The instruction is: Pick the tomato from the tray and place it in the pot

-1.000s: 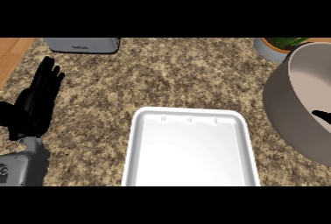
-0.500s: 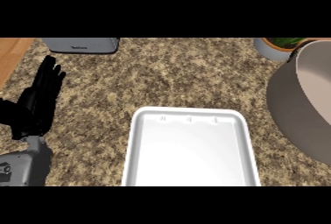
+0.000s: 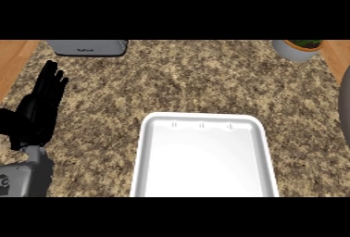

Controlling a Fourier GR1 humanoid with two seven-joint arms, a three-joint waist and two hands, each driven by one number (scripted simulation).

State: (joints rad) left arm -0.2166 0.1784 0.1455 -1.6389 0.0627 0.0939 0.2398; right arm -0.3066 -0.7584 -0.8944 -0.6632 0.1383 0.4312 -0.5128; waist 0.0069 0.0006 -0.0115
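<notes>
The white tray (image 3: 205,159) lies on the granite counter at the lower middle, and nothing shows on it. I see no tomato anywhere. Only a thin grey sliver of the pot (image 3: 346,106) shows at the right edge. My left hand (image 3: 37,115) rests open at the far left, fingers straight and pointing up, well apart from the tray. My right hand is out of view.
A grey toaster (image 3: 87,46) stands at the back left. A potted plant (image 3: 299,48) sits at the back right. Wooden floor shows beyond the counter's left (image 3: 12,60) and right edges.
The pot has slid rightward, from filling the right side to a sliver at the edge. A dark shape over it one second ago is gone. The left hand and tray have not moved.
</notes>
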